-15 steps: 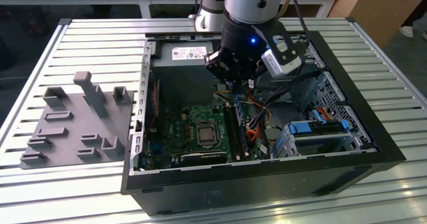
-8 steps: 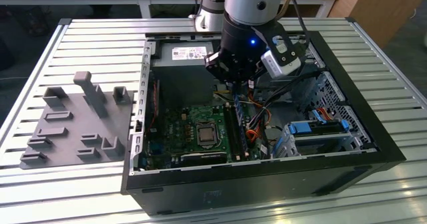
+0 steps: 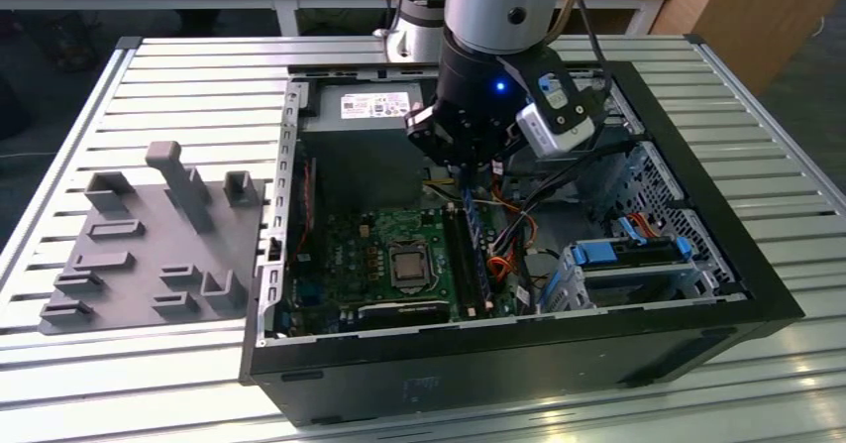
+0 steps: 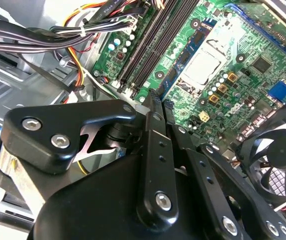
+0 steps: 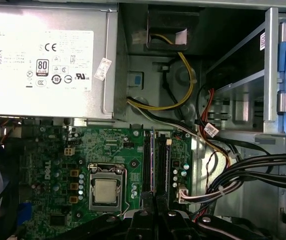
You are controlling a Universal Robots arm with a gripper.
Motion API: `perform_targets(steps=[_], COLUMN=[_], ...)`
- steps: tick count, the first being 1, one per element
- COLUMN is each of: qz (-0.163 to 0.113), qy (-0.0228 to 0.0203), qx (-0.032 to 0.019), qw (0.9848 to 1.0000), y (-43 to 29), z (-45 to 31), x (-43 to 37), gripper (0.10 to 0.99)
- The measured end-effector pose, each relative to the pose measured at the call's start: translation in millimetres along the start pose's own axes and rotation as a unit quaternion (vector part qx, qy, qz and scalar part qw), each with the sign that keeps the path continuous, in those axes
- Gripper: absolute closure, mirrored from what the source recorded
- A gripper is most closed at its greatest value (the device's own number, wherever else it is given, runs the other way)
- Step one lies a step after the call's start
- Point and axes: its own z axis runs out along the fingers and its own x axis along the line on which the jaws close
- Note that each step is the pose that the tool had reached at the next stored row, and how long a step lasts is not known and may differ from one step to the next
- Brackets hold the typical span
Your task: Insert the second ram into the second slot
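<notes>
End effector (image 3: 462,168) is down inside the open case (image 3: 740,265), clenched on the second ram (image 5: 152,155), which shows edge-on between the fingers in the first wrist view. In the exterior view the stick sits directly under the end effector. Its long axis runs 12-to-6, parallel with the memory slots (image 3: 474,265) and just over them. Can't tell which slot it lines up with.
</notes>
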Motion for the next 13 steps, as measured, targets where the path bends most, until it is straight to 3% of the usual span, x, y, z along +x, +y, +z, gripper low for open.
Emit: perform_targets(steps=[13], qz=[0.0], qy=[0.0002], qx=[-0.0001], qw=[1.0], y=[-0.4], z=[4.2], x=[0.1], gripper=[0.953])
